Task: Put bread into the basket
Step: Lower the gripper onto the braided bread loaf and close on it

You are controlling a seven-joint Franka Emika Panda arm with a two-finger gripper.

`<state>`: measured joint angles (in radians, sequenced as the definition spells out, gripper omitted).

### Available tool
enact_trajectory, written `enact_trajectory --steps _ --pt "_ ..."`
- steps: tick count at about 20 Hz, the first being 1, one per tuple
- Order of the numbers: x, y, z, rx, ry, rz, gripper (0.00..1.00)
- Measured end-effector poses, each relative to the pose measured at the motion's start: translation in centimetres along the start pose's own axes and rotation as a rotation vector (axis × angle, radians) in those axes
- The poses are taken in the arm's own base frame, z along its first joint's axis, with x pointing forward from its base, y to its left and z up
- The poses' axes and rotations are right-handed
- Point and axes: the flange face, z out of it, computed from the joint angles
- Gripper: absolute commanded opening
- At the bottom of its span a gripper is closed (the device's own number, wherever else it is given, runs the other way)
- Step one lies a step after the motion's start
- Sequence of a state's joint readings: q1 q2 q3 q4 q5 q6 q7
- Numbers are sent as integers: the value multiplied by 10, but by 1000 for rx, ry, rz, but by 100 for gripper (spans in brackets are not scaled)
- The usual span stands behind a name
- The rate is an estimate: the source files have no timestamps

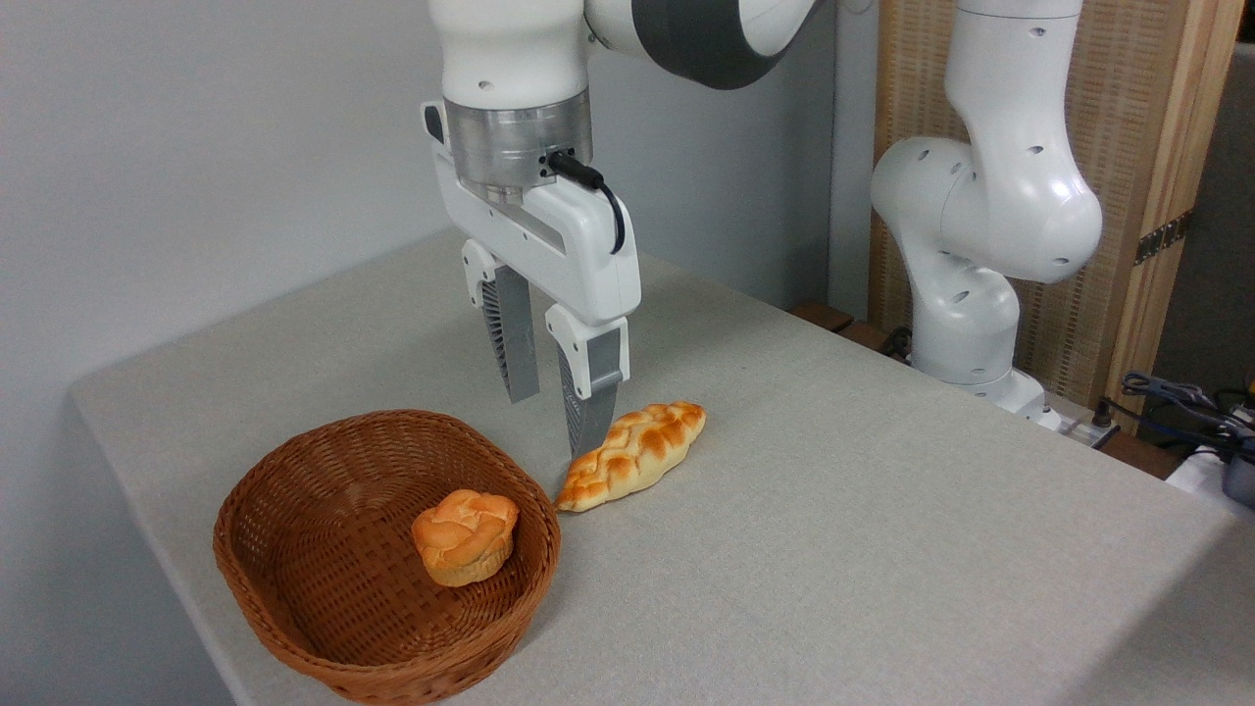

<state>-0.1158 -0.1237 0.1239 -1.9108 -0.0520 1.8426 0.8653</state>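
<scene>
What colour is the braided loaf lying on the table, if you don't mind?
Golden-brown, paler in the plait's creases: the braided loaf, clearest in the fixed camera view.

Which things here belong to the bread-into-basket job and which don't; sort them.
Job: braided loaf on the table, wicker basket, gripper, open above the loaf's left end.
Not part of it: round bun lying in the basket, cables at far right.

Tool (554, 424) downward (fingers apart)
</scene>
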Motion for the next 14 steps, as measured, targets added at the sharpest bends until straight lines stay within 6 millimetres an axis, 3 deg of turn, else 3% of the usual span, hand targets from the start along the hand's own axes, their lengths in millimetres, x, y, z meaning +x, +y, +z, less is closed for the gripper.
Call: enact_trajectory --steps 5,14 --pt "0 12 22 -71 -62 13 100" --pt "12 67 98 -190 -179 103 100"
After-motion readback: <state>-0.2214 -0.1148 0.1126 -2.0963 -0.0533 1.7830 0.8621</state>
